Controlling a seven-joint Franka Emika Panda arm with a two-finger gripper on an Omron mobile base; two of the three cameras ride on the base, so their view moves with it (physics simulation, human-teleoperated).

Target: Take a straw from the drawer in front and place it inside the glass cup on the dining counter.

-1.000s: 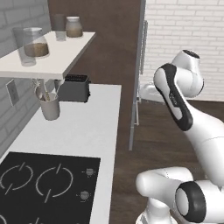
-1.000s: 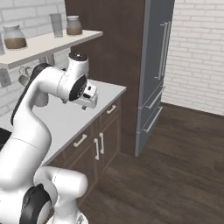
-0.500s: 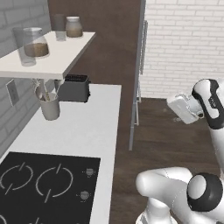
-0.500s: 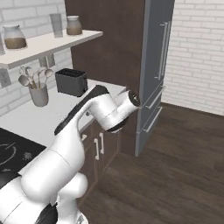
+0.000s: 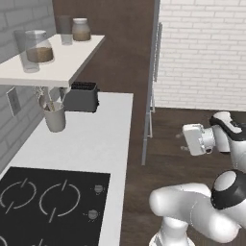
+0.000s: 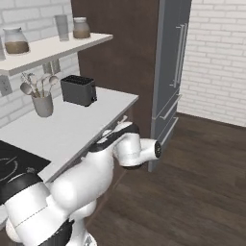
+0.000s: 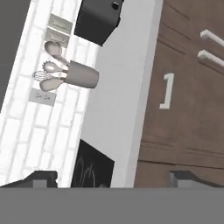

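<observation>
The drawer (image 7: 188,105) is a dark brown front under the white worktop, closed, with a short pale bar handle (image 7: 166,91). In the rolled hand view it lies ahead of my gripper (image 7: 113,178), whose two dark fingertips (image 7: 42,177) stand wide apart with nothing between them. From the left base view the gripper (image 5: 181,142) hangs out over the wooden floor beside the counter's front, pointing toward the cabinets. The straw is hidden. The glass cup and the dining counter are out of view.
On the worktop (image 5: 96,139) stand a black toaster (image 5: 80,96), a grey pot of utensils (image 5: 54,115) and a black hob (image 5: 48,202). A shelf (image 5: 53,62) with jars hangs above. A tall grey unit (image 6: 173,62) stands beyond the counter's end, with open wooden floor (image 6: 192,182) to the right.
The arm has swung from above the worktop down and out to the cabinet fronts, turning the hand to face the drawers. The jaws stayed open.
</observation>
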